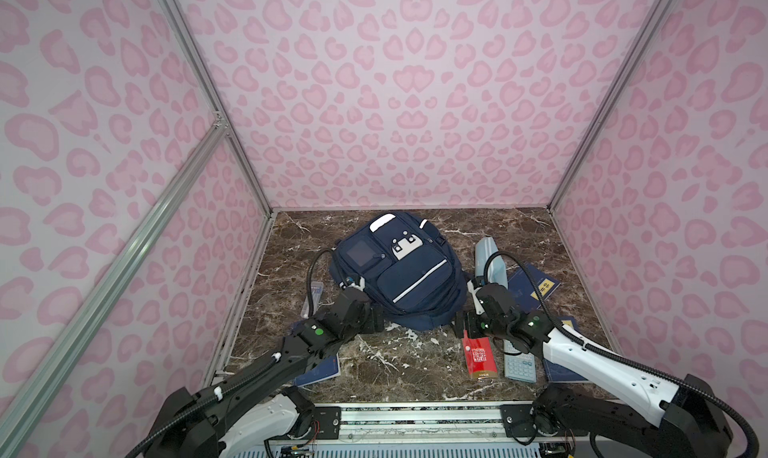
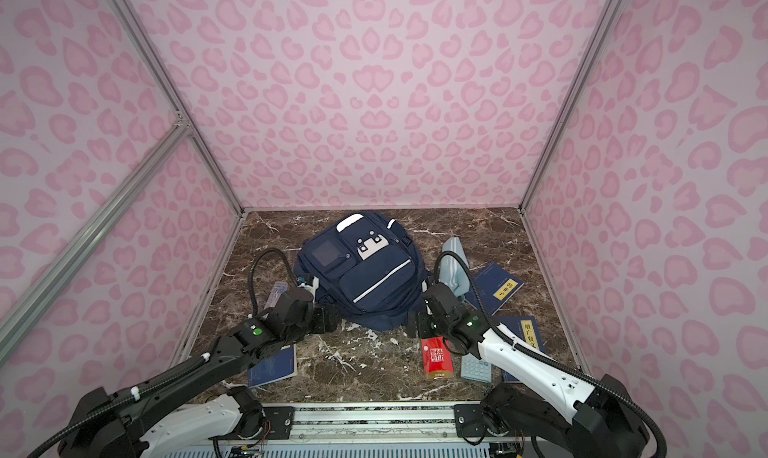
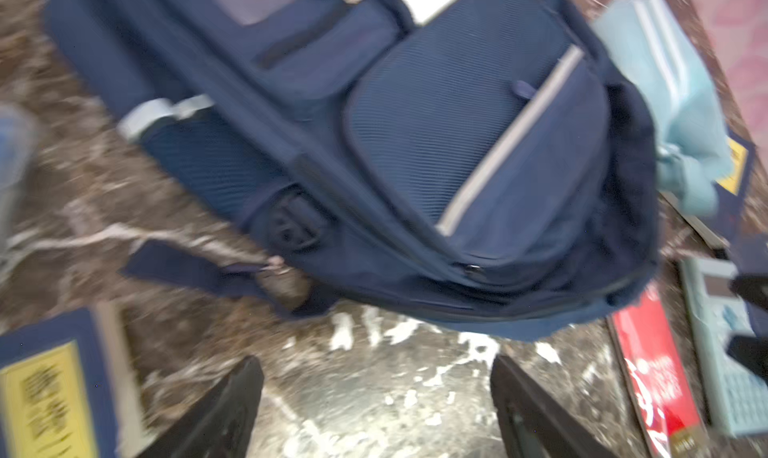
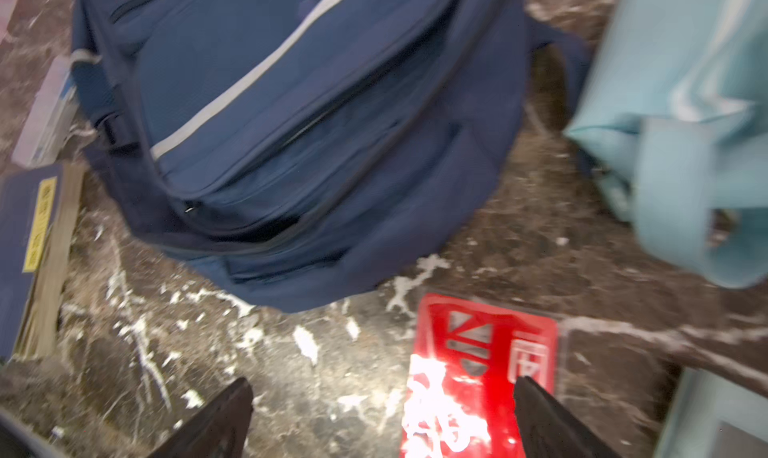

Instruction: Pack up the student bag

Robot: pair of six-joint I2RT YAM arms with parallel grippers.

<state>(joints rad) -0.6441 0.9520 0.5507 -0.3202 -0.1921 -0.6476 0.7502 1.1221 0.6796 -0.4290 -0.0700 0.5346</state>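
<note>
The student bag point(image 1: 399, 269) point(image 2: 361, 273) is a navy backpack with white stripes. It lies flat on the marble table in both top views, front pockets up and its bottom edge towards me. My left gripper point(image 1: 376, 323) point(image 2: 328, 319) hovers at the bag's near-left corner. In the left wrist view it point(image 3: 376, 360) is open over bare marble, just short of the bag point(image 3: 415, 144). My right gripper point(image 1: 463, 323) point(image 2: 415, 323) is at the near-right corner. In the right wrist view it point(image 4: 384, 382) is open, straddling marble and the end of a red packet point(image 4: 482, 373), with the bag point(image 4: 291, 123) ahead.
A light-blue pouch point(image 1: 492, 260) lies right of the bag. Navy books with yellow labels point(image 1: 536, 287) point(image 1: 320, 370) lie on both sides. The red packet point(image 1: 480, 358) and a calculator point(image 1: 519, 364) lie near right. A clear pen case point(image 1: 313, 298) lies left. Pink walls enclose the table.
</note>
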